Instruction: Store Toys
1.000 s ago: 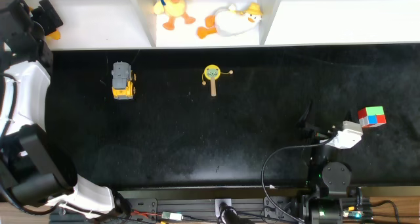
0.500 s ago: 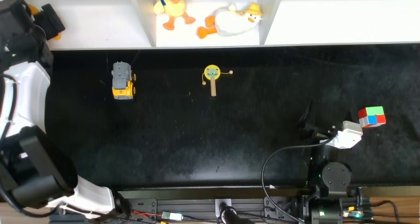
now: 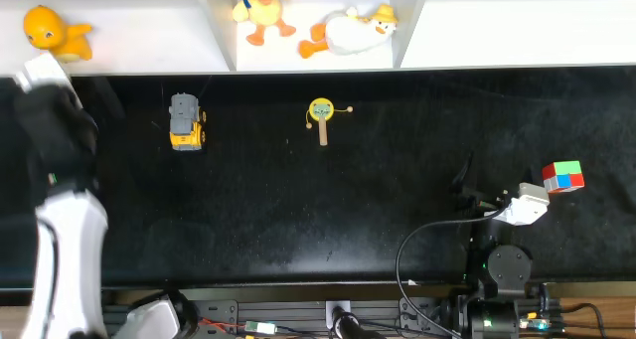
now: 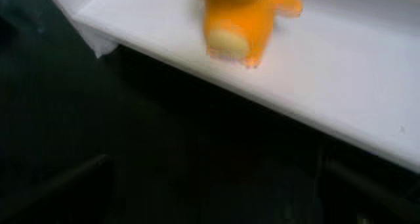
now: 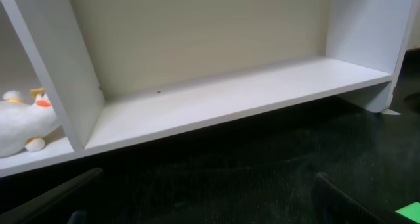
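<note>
An orange dinosaur-like toy (image 3: 45, 28) (image 4: 246, 17) stands in the left compartment of the white shelf (image 3: 149, 41). My left gripper (image 3: 38, 76) (image 4: 213, 188) hangs just in front of that compartment, open and holding nothing. On the black mat lie a grey-and-yellow toy truck (image 3: 185, 120), a small yellow rattle with a wooden handle (image 3: 321, 115) and a coloured cube (image 3: 562, 176). My right gripper (image 3: 467, 185) (image 5: 203, 198) is well above the table at the right, open and empty, with the cube to its right.
The shelf's middle compartment holds a yellow duck plush (image 3: 263, 6) and a white goose plush (image 3: 348, 29) (image 5: 23, 122). The right compartment (image 5: 243, 92) has a bare floor. Cables run along the table's front edge (image 3: 338, 324).
My left arm has drawn back out of the left compartment toward the mat, leaving the orange dinosaur-like toy standing on the shelf. The right arm has not moved.
</note>
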`<state>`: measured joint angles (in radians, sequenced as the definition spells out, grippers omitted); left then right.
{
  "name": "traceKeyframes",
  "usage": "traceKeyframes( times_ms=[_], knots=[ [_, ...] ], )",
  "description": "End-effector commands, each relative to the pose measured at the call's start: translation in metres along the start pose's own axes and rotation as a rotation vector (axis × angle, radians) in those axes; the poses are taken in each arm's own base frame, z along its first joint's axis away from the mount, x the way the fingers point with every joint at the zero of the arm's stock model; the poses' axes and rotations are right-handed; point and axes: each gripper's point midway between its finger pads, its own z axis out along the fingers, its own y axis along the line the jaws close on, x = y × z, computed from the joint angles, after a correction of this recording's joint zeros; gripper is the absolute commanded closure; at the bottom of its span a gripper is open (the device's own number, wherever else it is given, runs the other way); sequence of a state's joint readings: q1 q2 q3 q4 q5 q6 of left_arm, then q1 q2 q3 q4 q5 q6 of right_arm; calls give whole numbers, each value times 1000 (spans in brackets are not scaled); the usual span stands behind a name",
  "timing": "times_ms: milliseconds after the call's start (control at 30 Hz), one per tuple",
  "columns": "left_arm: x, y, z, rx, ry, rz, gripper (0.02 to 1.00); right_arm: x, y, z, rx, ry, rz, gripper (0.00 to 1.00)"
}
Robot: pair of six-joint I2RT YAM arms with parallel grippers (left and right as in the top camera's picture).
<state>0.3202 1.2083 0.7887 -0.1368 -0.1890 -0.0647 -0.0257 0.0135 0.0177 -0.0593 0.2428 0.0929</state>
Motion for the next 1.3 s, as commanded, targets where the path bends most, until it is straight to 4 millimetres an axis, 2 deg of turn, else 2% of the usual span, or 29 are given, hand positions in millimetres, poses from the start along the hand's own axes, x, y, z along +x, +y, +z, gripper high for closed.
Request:
traceKeyframes(
  times_ms=[33, 133, 267, 400, 567, 800, 967, 1200, 1300],
  knots=[
    [52, -8, -46, 67, 104, -114, 20, 3, -1, 0, 2, -3, -3, 5],
    [77, -21, -66, 136, 179, -89, 20, 3, -1, 0, 2, -3, -3, 7],
    [105, -40, -75, 205, 294, -40, 20, 3, -1, 0, 2, -3, -3, 5],
    [120, -64, -73, 288, 361, 11, 23, 3, -1, 0, 2, -3, -3, 7],
    [137, -92, -61, 347, 430, 86, 18, 3, -1, 0, 2, -3, -3, 7],
    [137, -120, -37, 401, 417, 205, 18, 3, -1, 0, 2, -3, -3, 5],
    [130, -119, -13, 340, 374, 248, 27, 3, -1, 0, 2, -3, -2, 5],
    [132, -127, 5, 346, 366, 296, 49, 3, -1, 0, 2, -3, -3, 5],
    [134, -129, 14, 340, 355, 307, 148, 3, -1, 0, 2, -3, -2, 5]
  ],
)
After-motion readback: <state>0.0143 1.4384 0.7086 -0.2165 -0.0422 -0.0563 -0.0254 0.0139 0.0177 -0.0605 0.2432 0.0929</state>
